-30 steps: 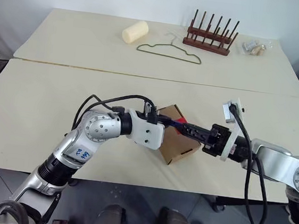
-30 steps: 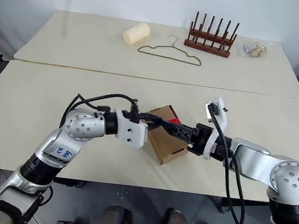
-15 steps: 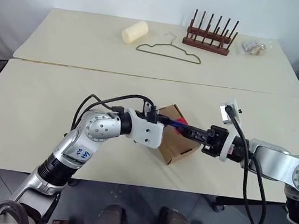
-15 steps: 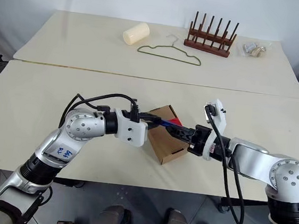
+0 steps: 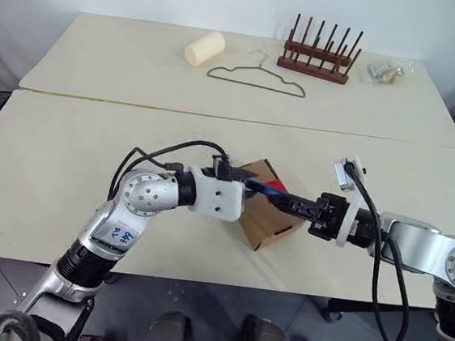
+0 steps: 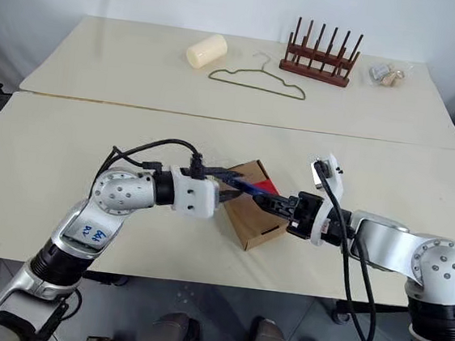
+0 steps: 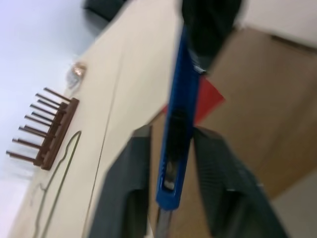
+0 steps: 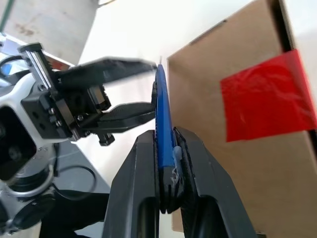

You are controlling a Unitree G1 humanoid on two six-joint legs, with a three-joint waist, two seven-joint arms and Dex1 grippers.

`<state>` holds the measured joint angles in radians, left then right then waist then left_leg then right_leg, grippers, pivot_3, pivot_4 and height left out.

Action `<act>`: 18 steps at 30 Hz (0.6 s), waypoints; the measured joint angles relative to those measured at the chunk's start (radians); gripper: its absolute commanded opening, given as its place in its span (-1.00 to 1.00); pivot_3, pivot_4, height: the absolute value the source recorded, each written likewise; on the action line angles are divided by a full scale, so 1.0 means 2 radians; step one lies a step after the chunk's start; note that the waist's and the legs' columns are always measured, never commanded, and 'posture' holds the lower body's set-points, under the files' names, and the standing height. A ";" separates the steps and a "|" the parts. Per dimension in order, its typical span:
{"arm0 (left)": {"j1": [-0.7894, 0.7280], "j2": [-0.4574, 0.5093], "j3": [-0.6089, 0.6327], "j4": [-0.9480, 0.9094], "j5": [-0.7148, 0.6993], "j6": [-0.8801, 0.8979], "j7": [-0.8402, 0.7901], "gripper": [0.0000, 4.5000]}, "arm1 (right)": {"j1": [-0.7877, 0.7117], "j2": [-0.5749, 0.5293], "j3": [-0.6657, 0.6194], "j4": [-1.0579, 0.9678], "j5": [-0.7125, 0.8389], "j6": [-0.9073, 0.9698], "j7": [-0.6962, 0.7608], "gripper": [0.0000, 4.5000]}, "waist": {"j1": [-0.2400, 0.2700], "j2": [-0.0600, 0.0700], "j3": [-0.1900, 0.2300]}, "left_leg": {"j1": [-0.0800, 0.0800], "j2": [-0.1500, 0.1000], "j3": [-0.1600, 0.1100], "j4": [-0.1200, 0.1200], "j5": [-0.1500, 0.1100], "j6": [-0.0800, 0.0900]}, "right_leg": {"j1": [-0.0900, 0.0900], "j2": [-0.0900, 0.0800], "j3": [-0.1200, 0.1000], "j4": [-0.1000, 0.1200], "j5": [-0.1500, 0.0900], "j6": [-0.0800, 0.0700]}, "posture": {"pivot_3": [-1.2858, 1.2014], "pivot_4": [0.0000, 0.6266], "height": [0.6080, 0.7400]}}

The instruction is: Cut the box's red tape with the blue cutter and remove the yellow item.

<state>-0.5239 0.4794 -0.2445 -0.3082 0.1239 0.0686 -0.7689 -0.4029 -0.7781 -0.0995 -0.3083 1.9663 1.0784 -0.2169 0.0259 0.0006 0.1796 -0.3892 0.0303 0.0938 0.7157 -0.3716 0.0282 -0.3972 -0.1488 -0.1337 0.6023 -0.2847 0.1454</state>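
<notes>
Left eye view: we see box point(image 5: 268, 211) at frame centre on counter point(image 5: 66, 154), red tape point(image 5: 273, 182) on top. Blue cutter point(image 5: 263, 188) spans between both grippers above box.

Left wrist view: left gripper point(image 7: 171, 171) fingers point(image 7: 126, 183) parted, cutter between them, gaps visible.

Right wrist view: right gripper point(image 8: 166, 163) fingers point(image 8: 141, 173) clamped on cutter; tape at right.
</notes>
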 measured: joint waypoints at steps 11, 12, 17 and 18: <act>0.009 0.057 0.195 0.011 -0.190 0.125 -0.016 0.15 | 0.050 -0.125 -0.071 0.012 -0.005 0.046 0.156 -0.93 | 0.003 0.000 0.000 | 0.000 -0.001 0.000 0.000 0.000 0.000 | 0.000 0.000 0.000 0.000 0.000 0.000 | 0.03 -0.52 1.00; 0.007 0.057 0.204 0.022 -0.200 0.133 -0.014 0.07 | 0.061 -0.143 -0.087 0.019 -0.005 0.048 0.159 -0.93 | 0.004 0.000 0.000 | 0.000 -0.001 0.000 0.000 0.000 0.000 | 0.000 0.000 0.000 0.000 0.000 0.000 | 0.03 -0.52 1.00; 0.003 0.041 0.204 0.057 -0.221 0.152 -0.010 -0.55 | 0.117 -0.196 -0.179 0.039 -0.027 0.053 0.186 -0.93 | 0.007 0.000 0.000 | 0.000 -0.001 0.002 0.000 0.000 0.000 | 0.000 0.000 0.000 0.000 0.000 0.000 | 0.03 -0.52 1.00; 0.000 0.036 0.195 0.065 -0.224 0.157 -0.010 -0.70 | 0.126 -0.202 -0.198 0.039 -0.042 0.057 0.202 -0.93 | 0.008 0.000 0.000 | 0.000 -0.001 0.002 0.000 0.000 0.000 | 0.000 0.000 0.000 0.000 0.000 0.000 | 0.03 -0.52 1.00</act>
<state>-0.5234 0.5515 0.1447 -0.1788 -0.3234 0.3820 -0.7886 -0.1512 -1.1817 -0.4961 -0.2309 1.8826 1.1927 0.1876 0.0421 0.0004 0.1797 -0.3890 0.0282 0.0974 0.7162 -0.3716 0.0283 -0.3965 -0.1483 -0.1333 0.6023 -0.2845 0.1458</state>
